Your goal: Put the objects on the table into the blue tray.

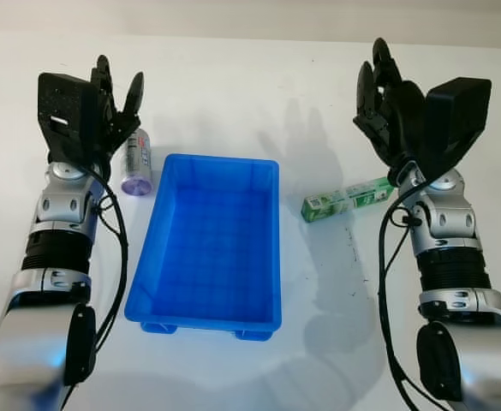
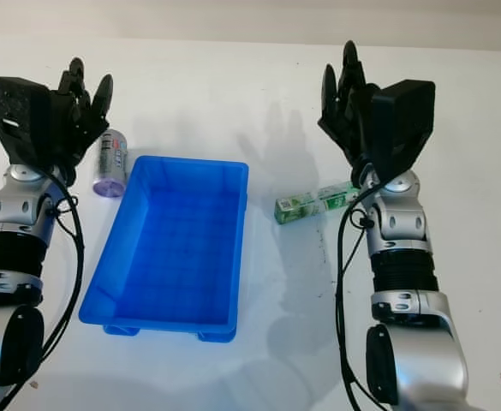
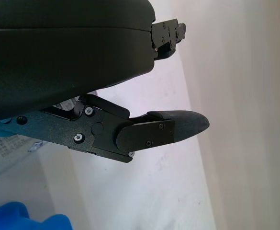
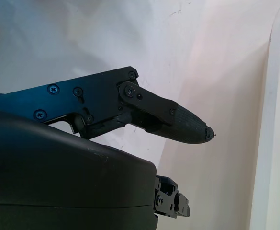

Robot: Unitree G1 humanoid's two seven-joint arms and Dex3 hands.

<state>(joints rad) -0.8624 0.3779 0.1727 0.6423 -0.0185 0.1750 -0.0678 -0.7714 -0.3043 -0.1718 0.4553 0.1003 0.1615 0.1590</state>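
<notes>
White table, blue tray in the middle, nothing in it yet. Left hand open, holding nothing, left of the tray; can lies just under its fingers, long axis pointing away from the robot. Right hand open, right of the tray; green box lies between it and the tray, long axis crosswise. One can, one box, one tray. Each hand looks nearest its own object.

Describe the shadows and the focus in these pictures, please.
Left eye view: the right hand throws a soft grey shadow on the white table beside the blue tray; a shadow also lies under the tray's near edge. Left wrist view: the left hand is sharp, while the wrapper and blue edge behind it are blurred.
</notes>
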